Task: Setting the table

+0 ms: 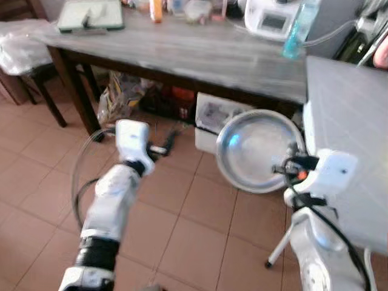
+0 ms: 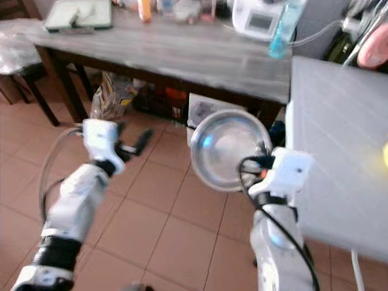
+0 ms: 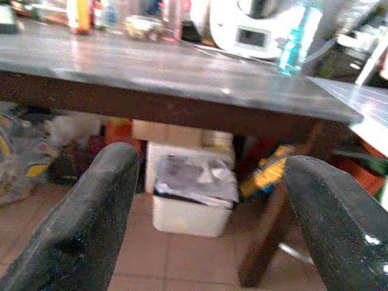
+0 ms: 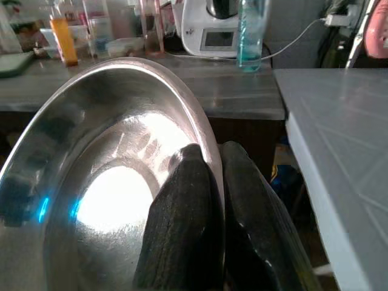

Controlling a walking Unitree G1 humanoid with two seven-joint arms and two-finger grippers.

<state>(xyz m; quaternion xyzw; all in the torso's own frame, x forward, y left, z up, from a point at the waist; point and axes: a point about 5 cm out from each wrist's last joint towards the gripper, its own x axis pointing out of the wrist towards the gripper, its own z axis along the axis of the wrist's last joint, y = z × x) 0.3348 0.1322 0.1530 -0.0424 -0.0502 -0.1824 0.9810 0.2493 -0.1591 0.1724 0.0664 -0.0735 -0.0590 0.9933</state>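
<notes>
Where legible, no writing; right gripper (image 4: 209, 200) clamping steel plate (image 1: 254, 148)

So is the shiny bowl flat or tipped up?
Tipped up: the round silver metal bowl stands on edge, its empty inside facing the camera, rim pinched by the right end effector.

We see a shiny silver steel plate (image 1: 257, 148), mirror-bright with a small blue glint at its left, pinched at the rim by our right gripper (image 4: 209, 176), whose fingers are matt black. Our left gripper (image 3: 206, 224) is the same speckled black; both arms are silver-white with black cables. The far table (image 1: 200, 54) has a streaked grey top on dark brown legs. At right, the nearer table (image 1: 351, 121) is pale grey with faint crossing lines. The floor (image 1: 182, 224) is terracotta tile with dark grout. On the far table stand a translucent turquoise bottle (image 1: 300, 27), an orange bottle (image 4: 63, 39) and a white appliance (image 3: 248, 27). Below sits a white bin (image 3: 191, 209).
</notes>
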